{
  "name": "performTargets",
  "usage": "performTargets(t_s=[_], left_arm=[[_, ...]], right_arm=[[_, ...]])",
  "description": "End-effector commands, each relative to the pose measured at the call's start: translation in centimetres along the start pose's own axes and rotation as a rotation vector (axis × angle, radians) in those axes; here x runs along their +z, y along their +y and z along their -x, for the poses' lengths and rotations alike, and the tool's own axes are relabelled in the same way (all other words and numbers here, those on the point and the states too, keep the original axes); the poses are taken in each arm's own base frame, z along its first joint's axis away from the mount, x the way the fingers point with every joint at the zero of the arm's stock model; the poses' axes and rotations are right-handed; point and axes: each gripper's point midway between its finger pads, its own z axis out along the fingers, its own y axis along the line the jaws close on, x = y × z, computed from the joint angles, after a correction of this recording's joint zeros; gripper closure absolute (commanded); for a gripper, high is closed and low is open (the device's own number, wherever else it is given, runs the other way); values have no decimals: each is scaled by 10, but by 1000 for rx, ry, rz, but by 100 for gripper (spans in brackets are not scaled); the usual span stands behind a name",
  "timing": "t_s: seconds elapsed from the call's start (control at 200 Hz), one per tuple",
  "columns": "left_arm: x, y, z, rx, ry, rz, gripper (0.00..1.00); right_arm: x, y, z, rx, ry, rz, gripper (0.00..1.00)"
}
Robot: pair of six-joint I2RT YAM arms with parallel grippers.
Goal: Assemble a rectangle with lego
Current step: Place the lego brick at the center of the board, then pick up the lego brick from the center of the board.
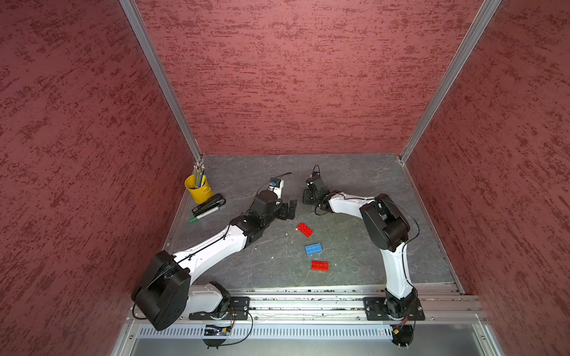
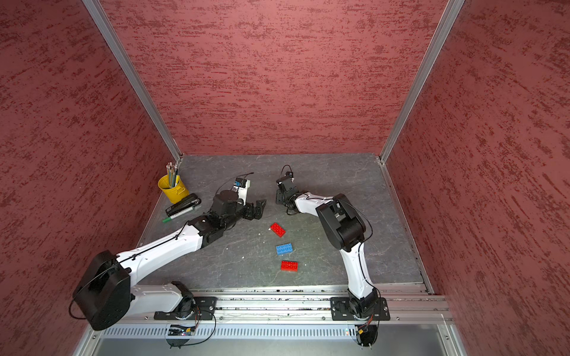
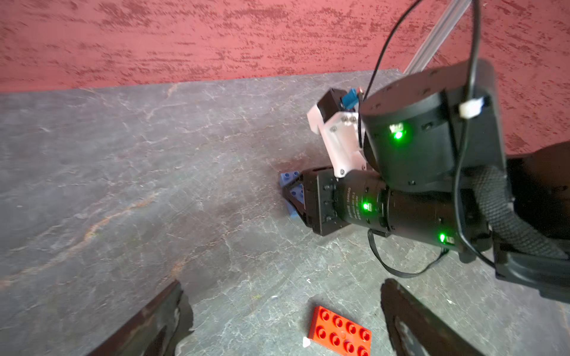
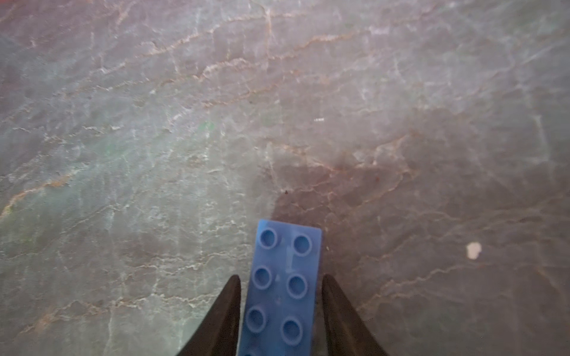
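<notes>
Far blue brick lies flat on the table, studs up, with the right gripper straddling it; nothing is joined yet.
The jaws sit a sliver off both long sides, so no visible pinch (looks like the chosen build spot, my guess). The tilted red brick, loose blue brick and near red brick lie apart in a line, closer to the arm bases. The left gripper is spread wide and empty, facing the tilted red brick, probably its next pick. The yellow cup is well aside.
</notes>
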Motion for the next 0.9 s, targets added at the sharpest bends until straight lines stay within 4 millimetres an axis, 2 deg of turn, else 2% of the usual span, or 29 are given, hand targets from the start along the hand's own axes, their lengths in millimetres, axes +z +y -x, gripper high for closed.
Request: performTargets(t_s=[0.0, 0.09, 0.19, 0.265, 0.381, 0.511, 0.586, 0.666, 0.897], left_arm=[[-3, 6, -8, 51, 19, 57, 0], [-2, -2, -12, 94, 45, 67, 0], [0, -24, -23, 208, 80, 48, 0], [4, -44, -37, 311, 125, 17, 0], [8, -74, -68, 463, 247, -63, 0], [11, -89, -105, 547, 451, -127, 0], [11, -93, -123, 555, 561, -160, 0], [13, -94, -135, 551, 640, -165, 0], [29, -90, -160, 502, 780, -172, 1]], right_arm=[[-5, 3, 11, 11, -26, -8, 54], [-18, 4, 21, 10, -54, -1, 51], [-47, 2, 42, 18, -113, 21, 47], [-69, -9, 55, 39, -143, 43, 44], [-99, -41, 64, 89, -173, 55, 40], [-122, -86, 62, 164, -201, 47, 40], [-127, -102, 58, 198, -214, 55, 39], [-126, -110, 53, 212, -203, 61, 39], [-123, -107, 45, 209, -183, 104, 37]])
